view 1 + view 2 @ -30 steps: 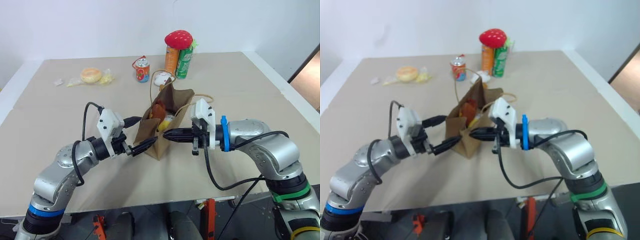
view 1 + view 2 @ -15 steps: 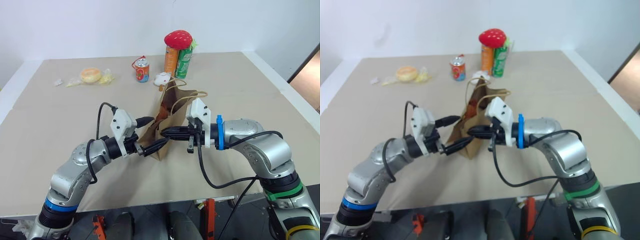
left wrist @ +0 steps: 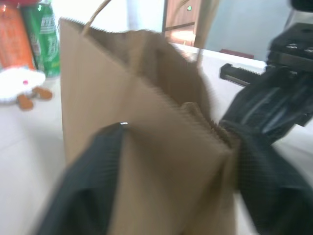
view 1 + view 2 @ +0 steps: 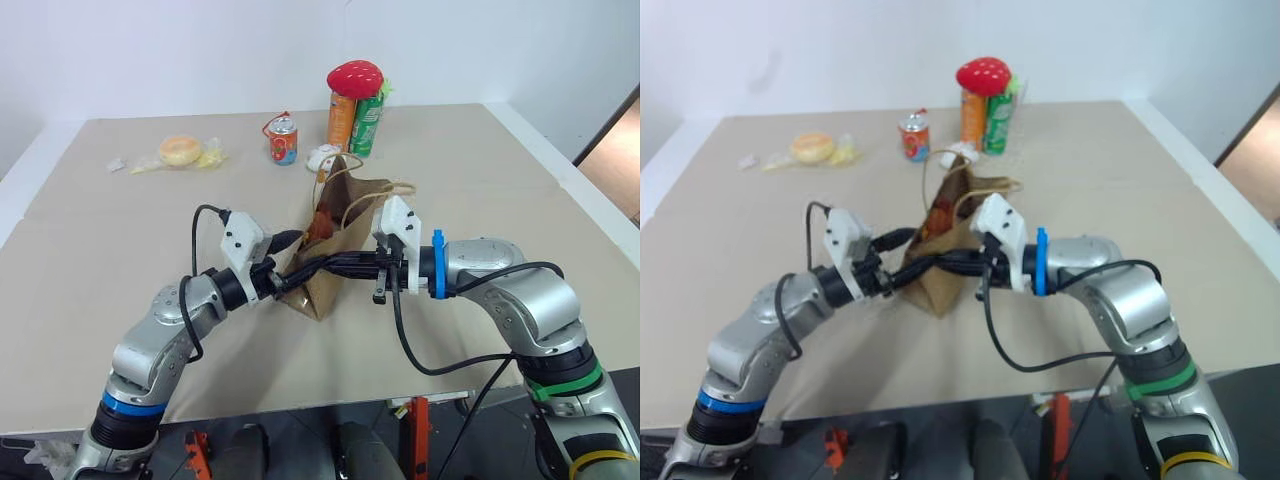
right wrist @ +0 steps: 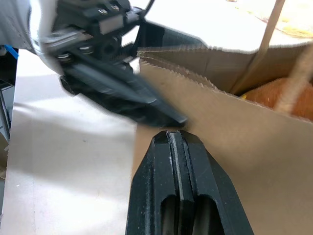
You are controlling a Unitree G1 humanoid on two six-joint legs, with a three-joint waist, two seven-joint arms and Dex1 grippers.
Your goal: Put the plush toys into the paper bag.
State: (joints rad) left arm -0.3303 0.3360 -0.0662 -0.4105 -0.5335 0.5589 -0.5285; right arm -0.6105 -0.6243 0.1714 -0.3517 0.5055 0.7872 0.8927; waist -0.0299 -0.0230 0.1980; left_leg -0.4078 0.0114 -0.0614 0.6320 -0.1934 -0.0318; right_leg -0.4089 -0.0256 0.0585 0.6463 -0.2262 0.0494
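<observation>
The brown paper bag (image 4: pixel 345 215) stands upright at the table's middle, its cord handles sticking up and its mouth pressed narrow. An orange-brown plush (image 5: pixel 288 95) lies inside it, just below the rim. My left gripper (image 3: pixel 176 129) reaches in from the left. One black finger (image 3: pixel 88 181) lies on each side of the bag's near folded edge, both touching the paper. My right gripper (image 5: pixel 171 134) comes from the right. It is shut with nothing between its fingers, and its tip rests against the bag's outer wall, right beside the left gripper's fingers.
Behind the bag lies a small white toy (image 4: pixel 325 156). Farther back stand a red can (image 4: pixel 284 140) and an orange can (image 4: pixel 343 122) and a green can (image 4: pixel 368 125) with a red strawberry-shaped thing (image 4: pixel 357 78) on top. A bun in clear wrap (image 4: pixel 182 150) lies far left.
The bag's wide-open mouth has been pushed narrow and the bag stands taller. My left gripper moved right onto the bag's near edge and closed in on it. The right gripper stayed shut.
</observation>
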